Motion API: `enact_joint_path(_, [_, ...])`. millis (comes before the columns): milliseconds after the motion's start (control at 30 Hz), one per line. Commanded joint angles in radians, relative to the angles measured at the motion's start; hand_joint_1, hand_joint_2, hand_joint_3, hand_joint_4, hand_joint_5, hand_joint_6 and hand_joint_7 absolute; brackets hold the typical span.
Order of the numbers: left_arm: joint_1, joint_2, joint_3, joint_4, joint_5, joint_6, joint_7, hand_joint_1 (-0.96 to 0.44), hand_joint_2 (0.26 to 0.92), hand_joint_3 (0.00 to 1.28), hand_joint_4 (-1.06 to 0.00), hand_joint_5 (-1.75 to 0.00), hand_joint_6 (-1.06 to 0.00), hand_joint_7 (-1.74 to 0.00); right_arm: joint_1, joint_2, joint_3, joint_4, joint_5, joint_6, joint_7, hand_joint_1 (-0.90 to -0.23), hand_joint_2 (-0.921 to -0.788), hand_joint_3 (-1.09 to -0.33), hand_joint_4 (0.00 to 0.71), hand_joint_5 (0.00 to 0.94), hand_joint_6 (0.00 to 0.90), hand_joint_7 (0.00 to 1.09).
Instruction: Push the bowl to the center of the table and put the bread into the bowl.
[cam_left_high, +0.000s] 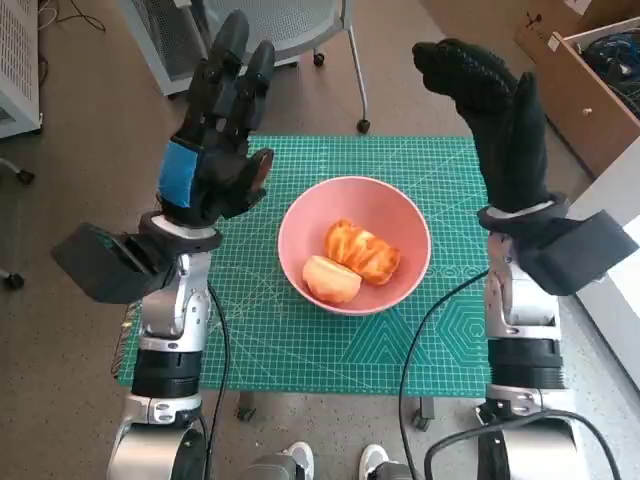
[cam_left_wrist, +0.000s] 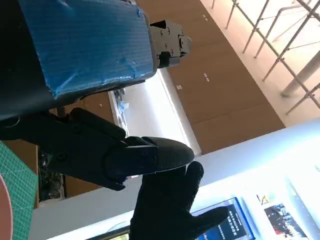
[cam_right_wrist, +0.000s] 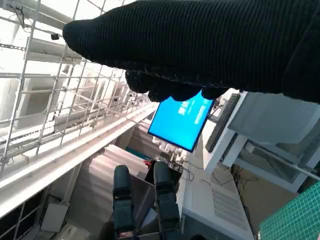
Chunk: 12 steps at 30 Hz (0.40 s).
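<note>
The bowl (cam_left_high: 355, 245) is plain pink, without any pattern. The bread (cam_left_high: 360, 251) in it is golden orange with darker brown creases on one piece, and paler peach and smooth on the other. The mat (cam_left_high: 300, 330) covering the surface is green, printed with a fine grid of lighter lines and crossing diagonals. The left robot hand (cam_left_high: 215, 150) is black, with a patch of bright blue tape (cam_left_high: 180, 172) over its back. The right robot hand (cam_left_high: 495, 110) wears a black glove of ribbed knit. Both forearms are pale silver grey with black bands. The floor (cam_left_high: 90, 170) is dull brown. The right wrist view shows a bright blue screen (cam_right_wrist: 180, 122).
</note>
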Motion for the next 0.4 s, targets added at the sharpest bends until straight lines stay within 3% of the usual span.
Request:
enact_joint_path(33, [0.003,0.002,-0.003,-0.017,-0.010,0.012,-0.005,-0.66,0.921,0.39,0.00,0.00,0.00,-0.13,0.004,-0.008,-0.003,0.019,-0.003,-0.002,-0.005,-0.699,-0.921,-0.709,0.262,0.006,0.237,0.25])
enact_joint_path(400, [-0.007,0.003,-0.001,-0.007,-0.012,0.016,-0.011,-0.65,0.921,0.37,0.00,0.00,0.00,-0.13,0.008,-0.013,-0.003,0.020,-0.002,-0.018,-0.005,-0.708,-0.921,-0.725,0.253,0.001,0.205,0.23])
